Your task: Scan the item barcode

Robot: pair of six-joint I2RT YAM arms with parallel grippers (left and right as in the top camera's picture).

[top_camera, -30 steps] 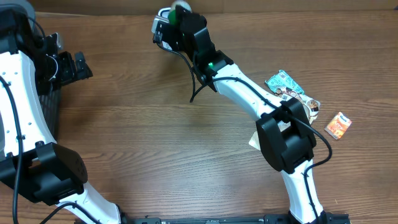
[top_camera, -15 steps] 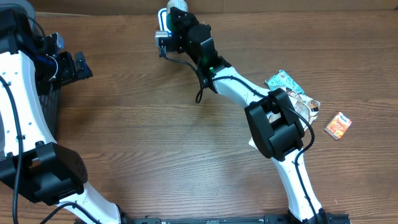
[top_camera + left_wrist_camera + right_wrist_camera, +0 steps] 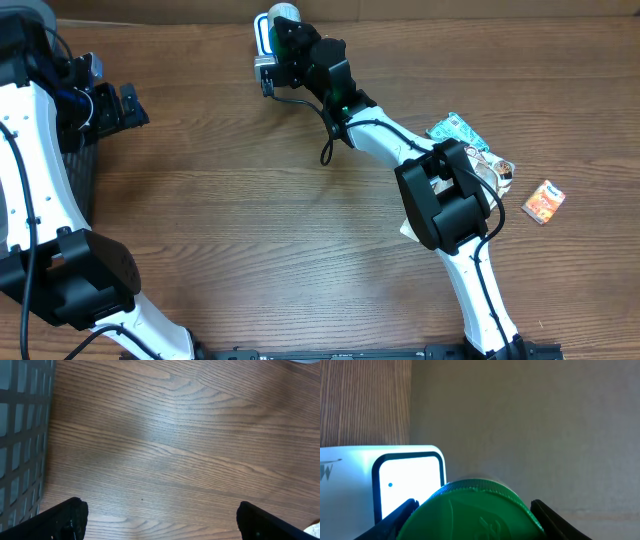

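Your right gripper (image 3: 472,525) clamps the green-capped container (image 3: 470,505), probably light, rigid, slick plastic; hold the cap's sides. Left gripper (image 3: 162,520) hangs open.

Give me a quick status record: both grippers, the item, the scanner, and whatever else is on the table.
right gripper: shut on green-lidded container
container position: lid just in front of white scanner window, at the table's far edge; contact cannot be told
left gripper: open, empty, over bare wood table
beside left gripper: grey plastic basket
other items: teal packet, orange packet, on the right side
barcode: not visible in any view
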